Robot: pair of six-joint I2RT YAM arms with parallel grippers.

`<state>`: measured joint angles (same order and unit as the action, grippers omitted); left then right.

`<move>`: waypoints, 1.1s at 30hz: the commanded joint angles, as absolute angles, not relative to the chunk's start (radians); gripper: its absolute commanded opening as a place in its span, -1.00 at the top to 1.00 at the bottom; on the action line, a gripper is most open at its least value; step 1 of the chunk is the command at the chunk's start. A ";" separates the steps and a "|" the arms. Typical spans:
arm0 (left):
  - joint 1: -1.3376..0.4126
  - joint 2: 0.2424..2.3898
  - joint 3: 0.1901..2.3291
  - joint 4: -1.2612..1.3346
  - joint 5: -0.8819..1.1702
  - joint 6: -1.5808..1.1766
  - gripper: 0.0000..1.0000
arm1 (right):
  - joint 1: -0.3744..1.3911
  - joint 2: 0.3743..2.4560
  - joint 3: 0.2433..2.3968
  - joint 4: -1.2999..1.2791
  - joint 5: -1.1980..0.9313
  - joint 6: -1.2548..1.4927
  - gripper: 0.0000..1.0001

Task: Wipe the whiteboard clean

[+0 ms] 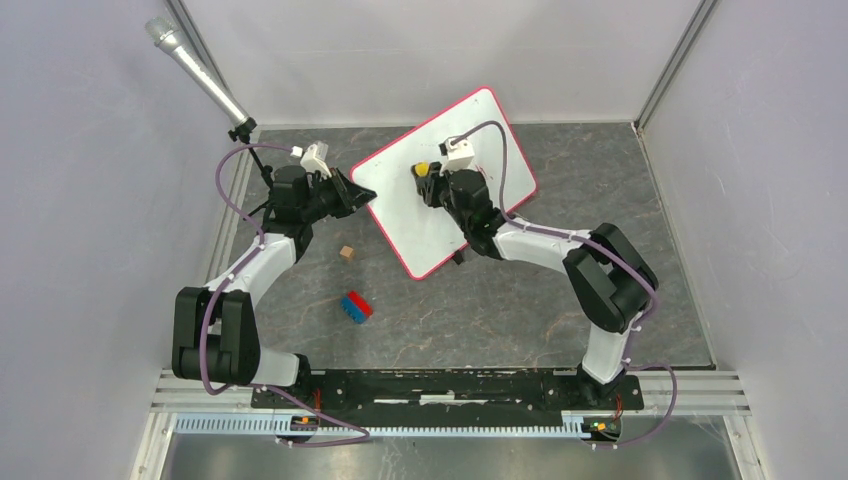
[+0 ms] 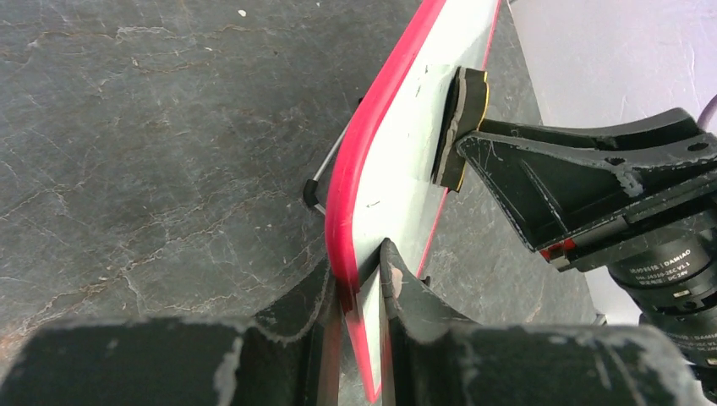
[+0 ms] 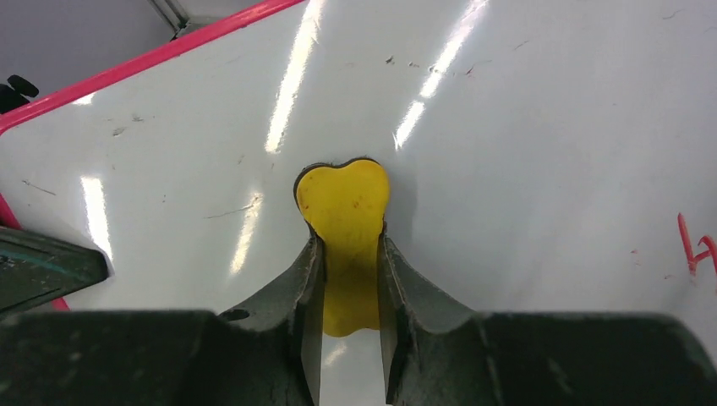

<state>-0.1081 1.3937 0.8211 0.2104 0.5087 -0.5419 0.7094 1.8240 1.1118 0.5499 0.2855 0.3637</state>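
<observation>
Looking at a big whiteboard (image 1: 405, 205) here: glossy white face, thin red-pink rim, rounded corners. Sits diagonal toward the far middle of the dark stone-look surface (image 1: 520, 300), far corner showing against the back wall. Seems propped up rather than flat, going by the left wrist view, with a small black-tipped wire foot (image 2: 312, 193) poking out underneath. Mostly clean tbh: just a few tiny specks and faint scratches, plus a bit of red marker scribble (image 3: 693, 249) at the right edge of the right wrist view. Strong light glare streaked across the white.

Left fingers (image 2: 304, 317) clenched on the board's near-left rim, pinching the edge between them. Right fingers (image 3: 309, 288) clamped around a yellow bone-shaped eraser (image 3: 342, 203), dark pad side against the white face, roughly mid-board.

Also lying on the surface off the board's left edge: small wooden cube (image 1: 347, 253) and, nearer the arm bases, a red-and-blue block (image 1: 356, 306). Silver microphone (image 1: 200, 75) up in the far-left corner.
</observation>
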 commanded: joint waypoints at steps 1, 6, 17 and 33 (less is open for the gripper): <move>-0.115 1.392 0.844 0.183 0.465 -0.451 0.95 | 0.627 1.871 1.169 0.437 0.271 0.307 0.43; -0.115 1.390 0.842 0.184 0.462 -0.450 0.95 | 0.443 1.897 1.048 0.394 0.239 0.508 0.47; -0.116 1.384 0.839 0.184 0.459 -0.449 0.95 | 0.440 1.862 0.986 0.445 0.172 0.508 0.49; -0.115 1.378 0.840 0.184 0.459 -0.450 0.95 | 0.771 1.787 0.930 0.562 0.342 0.288 0.47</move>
<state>-0.1116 1.3930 0.8219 0.2066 0.5072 -0.5419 0.8532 1.7664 0.9508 0.5972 0.2668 0.2649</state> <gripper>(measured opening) 0.238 0.283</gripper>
